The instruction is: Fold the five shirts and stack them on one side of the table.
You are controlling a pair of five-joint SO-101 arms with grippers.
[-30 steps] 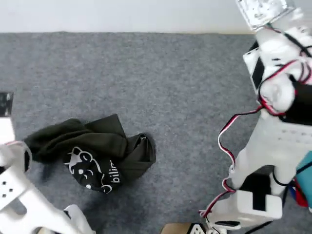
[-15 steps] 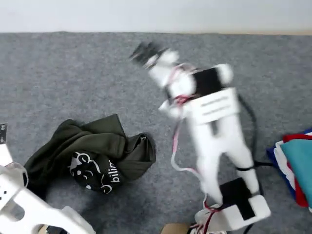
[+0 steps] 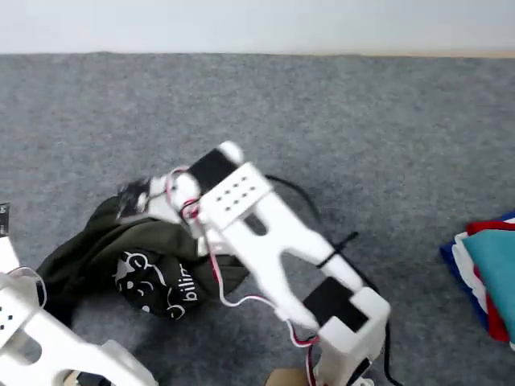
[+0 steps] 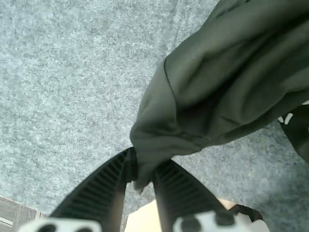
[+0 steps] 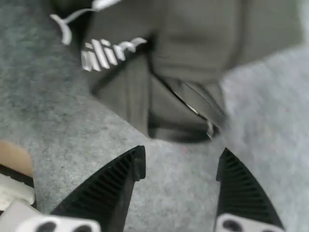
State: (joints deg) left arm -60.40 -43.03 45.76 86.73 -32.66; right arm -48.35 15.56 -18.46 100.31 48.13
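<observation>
High view. Surface: grey felt table cover point(image 3: 338, 121), with a pale wall point(image 3: 241, 24) along the far edge. Dark green shirt point(image 3: 96, 245), crumpled, white print facing up, lying near the left front. Stack of folded shirts point(image 3: 483, 265) at the right edge, well apart from it. Right arm point(image 3: 265, 233) stretched across from the front, right gripper point(image 3: 133, 197) over the shirt's far side. Left arm point(image 3: 40, 338) at the front left corner.

Left wrist view. Left gripper point(image 4: 145, 166) jaws clamped on a bunched edge of the dark green shirt; the rest of the cloth trails away over the felt.

Right wrist view. Right gripper jaws spread wide, holding nothing, above bare felt just beside the shirt's collar edge.
</observation>
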